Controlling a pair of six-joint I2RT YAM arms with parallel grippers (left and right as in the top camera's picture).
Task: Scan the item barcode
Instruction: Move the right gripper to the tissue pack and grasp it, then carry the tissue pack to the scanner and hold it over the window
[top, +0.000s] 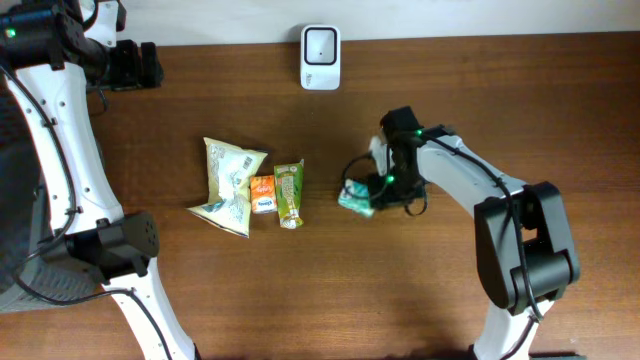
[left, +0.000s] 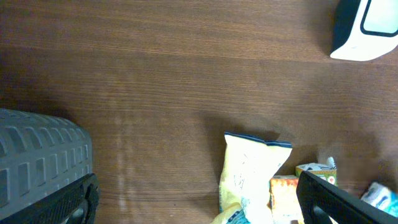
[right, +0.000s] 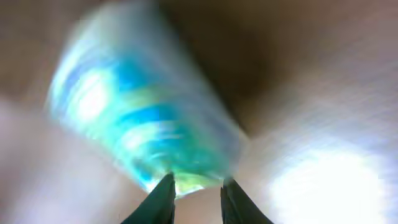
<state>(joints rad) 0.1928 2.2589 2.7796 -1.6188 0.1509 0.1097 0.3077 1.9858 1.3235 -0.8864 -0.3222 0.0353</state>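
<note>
Right wrist view, badly blurred: the right end effector (right: 196, 186) stands narrow, its fingertips opening by the near edge of the blue-green packet (right: 143, 118). Overhead, that packet lies mid-table (top: 450, 300), just right of the other snack packs (top: 250, 187). The left end effector (left: 198, 199) gapes wide, holding nothing.

Table (top: 250, 300): dark brown wood grain. Scanner (top: 320, 58): white, dark trim. Pouch (top: 355, 200): teal, blue and green bands. Carton (top: 263, 192): orange. Bag (top: 230, 185): pale yellow.
</note>
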